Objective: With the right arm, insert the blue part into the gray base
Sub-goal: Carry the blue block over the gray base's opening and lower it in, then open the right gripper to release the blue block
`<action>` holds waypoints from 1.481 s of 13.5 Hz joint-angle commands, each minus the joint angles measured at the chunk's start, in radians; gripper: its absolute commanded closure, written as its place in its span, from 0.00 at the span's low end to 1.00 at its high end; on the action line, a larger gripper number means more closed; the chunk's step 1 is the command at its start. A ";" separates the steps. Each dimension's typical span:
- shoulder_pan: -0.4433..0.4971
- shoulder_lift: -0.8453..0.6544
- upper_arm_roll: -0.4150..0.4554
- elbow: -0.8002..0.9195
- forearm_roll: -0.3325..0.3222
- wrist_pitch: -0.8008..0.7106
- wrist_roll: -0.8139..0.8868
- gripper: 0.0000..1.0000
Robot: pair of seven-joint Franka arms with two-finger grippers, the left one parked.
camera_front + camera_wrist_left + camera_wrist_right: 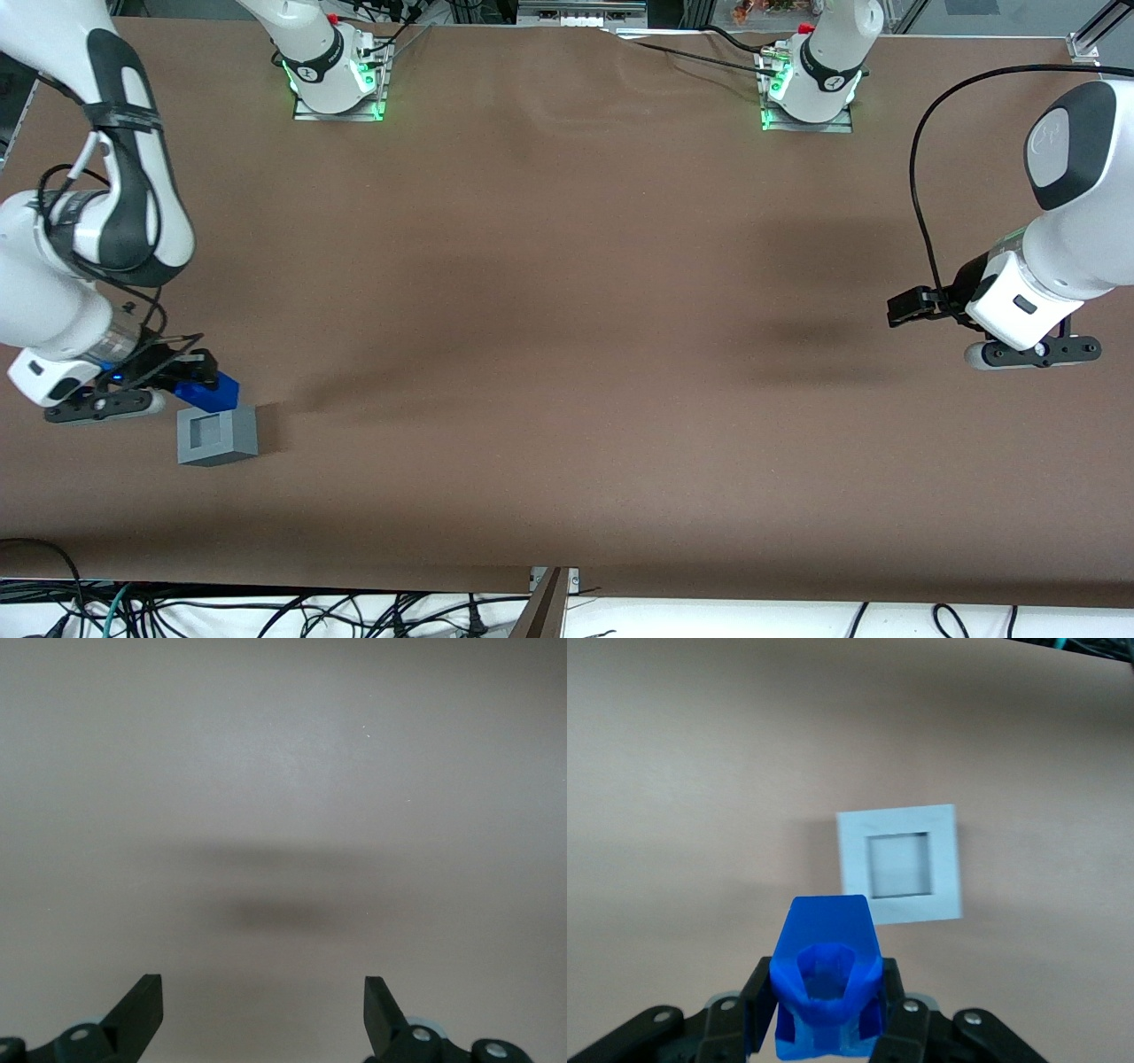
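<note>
At the working arm's end of the brown table [567, 310], listed from nearest the front camera outward, I log the following. Item one: the gray plastic cube base with a square recess in its upward face [217, 435], resting on the table surface, recess open and unoccupied; the right wrist view confirms the recess [899, 865] holds nothing. Item two: the small bright-blue knobbly plastic part [209, 391], a little farther from the front camera than the base and just beside its edge, held off the table as far as I can judge. Item three: the black two-finger gripper of the white right arm [182, 372], clenched on the blue part; in the wrist view its fingers [757, 1014] press both flanks of the part [826, 988], whose hollow end faces the camera. Item four: the white jointed right arm with black elbow segments [106, 221], reaching down to this spot. Progress, by my reading: pickup is done and the part has been brought close to the base, but it is not yet over the recess; what is left is to line it up above the opening, lower it in and let go. Markings: I can read no writing on the part, the base or the gripper; the arm carries a small emblem near its mount that I cannot make out.
</note>
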 commanded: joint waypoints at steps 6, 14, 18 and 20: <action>-0.039 0.171 0.014 0.206 0.021 -0.007 -0.131 0.71; -0.058 0.228 0.014 0.246 0.020 0.006 -0.145 0.71; -0.070 0.244 0.014 0.243 0.021 0.006 -0.160 0.71; -0.070 0.251 0.014 0.243 0.023 0.008 -0.154 0.71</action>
